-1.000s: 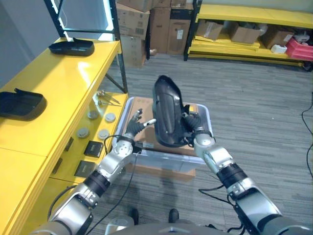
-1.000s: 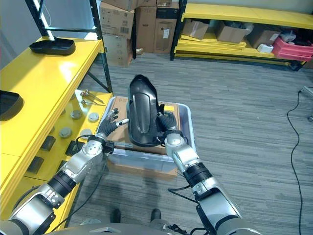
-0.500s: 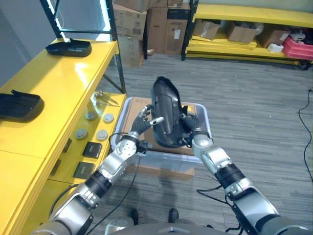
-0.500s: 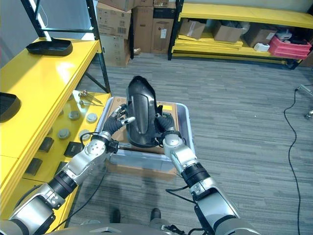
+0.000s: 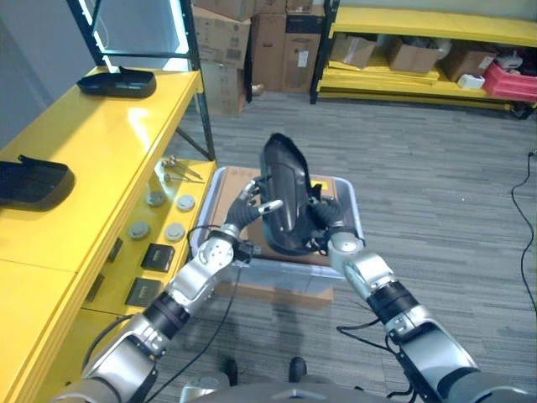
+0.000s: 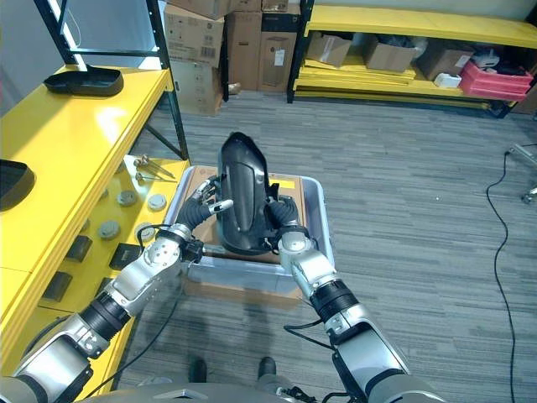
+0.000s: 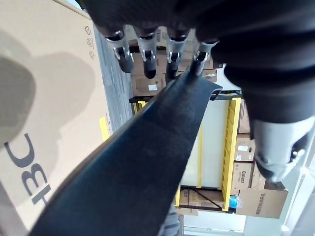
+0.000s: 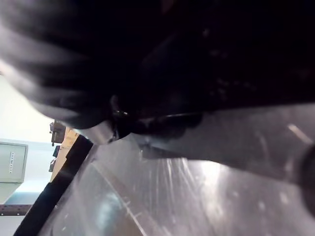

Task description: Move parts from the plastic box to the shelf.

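Two hands are steadying one long black part (image 5: 284,195) on end above the plastic box (image 5: 348,195), which is sitting on the floor beside the yellow shelf (image 5: 92,159). The left hand (image 5: 243,210) is lying against the part's left edge; its wrist view is showing the dark-tipped fingers (image 7: 147,54) reaching nearly straight along the black edge, with the thumb (image 7: 278,147) standing apart, so it is pressing rather than gripping. The right hand (image 5: 323,220) is sitting low behind the part's right side, and its fingers are nearly closed on the rim, though its wrist view is dark and close against the glossy shell.

The part is looking like a stiff, hollow moulded shell with a smooth shiny skin, probably light for its size but awkward and top-heavy while upright. The gloss is likely making it slippery, so flat palms alone may be letting it slide. The surest hold is probably at the two long rims near the lower half, one hand on each side, with thumbs hooked over the edge.

Against the picture from a second ago, the left hand is now closer in, with its fingers on the part instead of spread short of it. The part is standing much as it was, and the two black parts (image 5: 116,81) on the shelf are lying unchanged.
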Robot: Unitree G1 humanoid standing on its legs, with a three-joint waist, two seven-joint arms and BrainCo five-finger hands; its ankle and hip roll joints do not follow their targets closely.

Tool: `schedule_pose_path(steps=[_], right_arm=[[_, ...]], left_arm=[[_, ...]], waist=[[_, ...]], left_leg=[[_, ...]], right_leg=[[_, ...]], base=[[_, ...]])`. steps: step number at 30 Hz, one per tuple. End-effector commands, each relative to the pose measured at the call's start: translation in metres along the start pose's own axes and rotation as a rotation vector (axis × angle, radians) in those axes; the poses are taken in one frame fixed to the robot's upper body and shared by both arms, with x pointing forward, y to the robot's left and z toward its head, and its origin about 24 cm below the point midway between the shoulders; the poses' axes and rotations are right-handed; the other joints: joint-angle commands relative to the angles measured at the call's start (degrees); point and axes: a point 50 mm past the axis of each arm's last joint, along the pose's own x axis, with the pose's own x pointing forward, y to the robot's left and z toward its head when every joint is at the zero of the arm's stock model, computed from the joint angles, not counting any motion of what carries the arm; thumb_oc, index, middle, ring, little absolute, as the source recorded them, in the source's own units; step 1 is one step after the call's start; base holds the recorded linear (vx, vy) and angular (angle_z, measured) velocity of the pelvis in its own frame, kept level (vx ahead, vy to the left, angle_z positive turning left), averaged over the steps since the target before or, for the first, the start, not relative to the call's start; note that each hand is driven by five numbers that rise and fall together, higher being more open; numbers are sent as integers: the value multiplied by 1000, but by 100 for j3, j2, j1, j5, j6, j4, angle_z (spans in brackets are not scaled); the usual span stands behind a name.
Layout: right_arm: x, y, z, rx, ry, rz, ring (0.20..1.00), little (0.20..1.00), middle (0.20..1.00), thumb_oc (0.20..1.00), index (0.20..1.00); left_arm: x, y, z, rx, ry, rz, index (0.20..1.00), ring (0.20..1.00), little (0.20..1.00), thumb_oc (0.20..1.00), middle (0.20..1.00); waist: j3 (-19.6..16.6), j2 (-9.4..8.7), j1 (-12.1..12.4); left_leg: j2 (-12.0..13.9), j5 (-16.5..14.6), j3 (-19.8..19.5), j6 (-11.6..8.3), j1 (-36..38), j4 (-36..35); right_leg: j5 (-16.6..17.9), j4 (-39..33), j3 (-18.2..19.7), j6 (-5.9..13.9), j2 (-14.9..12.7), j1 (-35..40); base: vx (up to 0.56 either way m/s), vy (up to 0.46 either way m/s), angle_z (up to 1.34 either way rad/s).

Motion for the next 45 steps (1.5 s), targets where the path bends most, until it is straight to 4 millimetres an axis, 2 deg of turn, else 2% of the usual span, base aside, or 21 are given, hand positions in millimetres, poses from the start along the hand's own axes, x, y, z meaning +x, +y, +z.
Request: schedule_pose_path(steps=[1, 7, 13, 22, 26, 29, 34, 45], right_arm=[[4, 10, 43, 20, -174, 34, 200, 200, 200, 200, 200], [2, 13, 41, 19, -175, 38, 200, 200, 200, 200, 200], [2, 11, 40, 22, -173, 34, 200, 200, 200, 200, 200], [4, 9, 46, 26, -171, 9, 200, 200, 200, 200, 200], [5, 7, 45, 21, -164, -10, 200, 200, 200, 200, 200], [6, 6, 46, -11, -173, -17, 200, 200, 200, 200, 200], [11, 12, 39, -278, -208, 31, 200, 200, 200, 200, 200], [7, 21, 20, -318, -165, 103, 200, 200, 200, 200, 200]], left_arm=[[9, -40, 31, 63, -124, -193, 1000, 1000, 1000, 1000, 1000], [9, -45, 33, 76, -128, -203, 1000, 1000, 1000, 1000, 1000], [8, -47, 26, 86, -98, -203, 1000, 1000, 1000, 1000, 1000], [10, -40, 3, 44, 30, -93, 1000, 1000, 1000, 1000, 1000], [11, -35, -15, 15, 102, -72, 1000, 1000, 1000, 1000, 1000], [11, -37, -19, 12, 118, -74, 1000, 1000, 1000, 1000, 1000], [13, -43, -25, -21, 134, -83, 1000, 1000, 1000, 1000, 1000], [13, -37, -20, -17, 91, -88, 1000, 1000, 1000, 1000, 1000]], waist=[[-353, -27, 117], [-368, -8, 82], [-387, 11, 66], [-358, 34, 80], [-347, 41, 99], [-337, 40, 94], [-360, 13, 140], [-335, 1, 210]], left_leg=[[36, -339, 129, -27, -282, 467], [37, -328, 147, -25, -265, 438], [44, -311, 139, -25, -267, 433], [46, -291, 112, -21, -279, 449], [45, -292, 99, -21, -292, 476], [49, -296, 96, -21, -297, 479], [40, -305, 81, -31, -326, 493], [27, -303, 38, -38, -355, 514]], right_leg=[[-386, 633, -43, 528, -347, -138], [-395, 627, -29, 527, -338, -135], [-395, 642, -71, 532, -349, -144], [-386, 661, -100, 534, -360, -147], [-379, 671, -114, 535, -377, -145], [-378, 677, -116, 541, -382, -156], [-367, 658, -130, 549, -395, -163], [-356, 659, -209, 557, -425, -150]], base=[[0, 0, 0], [0, 1, -1], [0, 0, 0], [0, 0, 0], [-2, 6, 3], [-1, 2, 1], [0, 0, 0], [0, 0, 0]])
